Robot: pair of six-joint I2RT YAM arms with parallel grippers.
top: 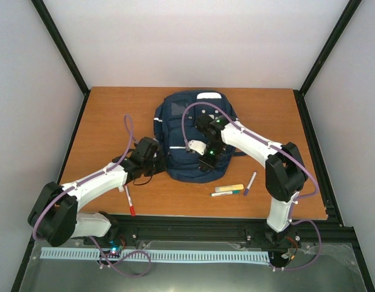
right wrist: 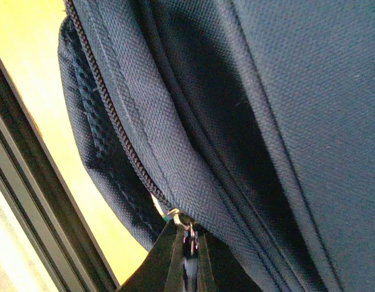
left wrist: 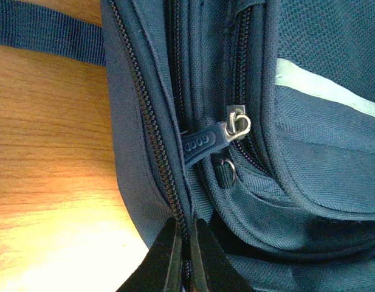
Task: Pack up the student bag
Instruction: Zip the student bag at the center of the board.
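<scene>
- The student bag (top: 175, 115) lies flat on the wooden table (top: 102, 121), in the upper middle of the top view, with its white patch towards the top of the frame.
- The left gripper (top: 158, 159) meets the bag's lower left edge. In the left wrist view its fingers (left wrist: 169, 261) are at the bottom centre, drawn narrow and pinching the bag's edge where a black zipper track (left wrist: 144, 121) runs down between them.
- Just above that pinch, a navy rubber pull (left wrist: 205, 141) hangs from a metal ring (left wrist: 237, 121) on a second zipper. A dark strap (left wrist: 47, 33) crosses the upper left corner over bare wood.
- The right gripper (top: 206, 163) rests on the lower right part of the bag. In the right wrist view its fingers (right wrist: 163, 261) are at the bottom centre, closed tight on a zipper pull (right wrist: 186, 234) at the end of a zipper line that climbs to the upper left.
- Near the table's lower edge in the top view lie a red-capped marker (top: 129, 201) at lower left, and at lower right a yellow highlighter (top: 228, 188), a green-tipped marker (top: 225, 193) and a purple pen (top: 250, 182), all apart from the bag.
</scene>
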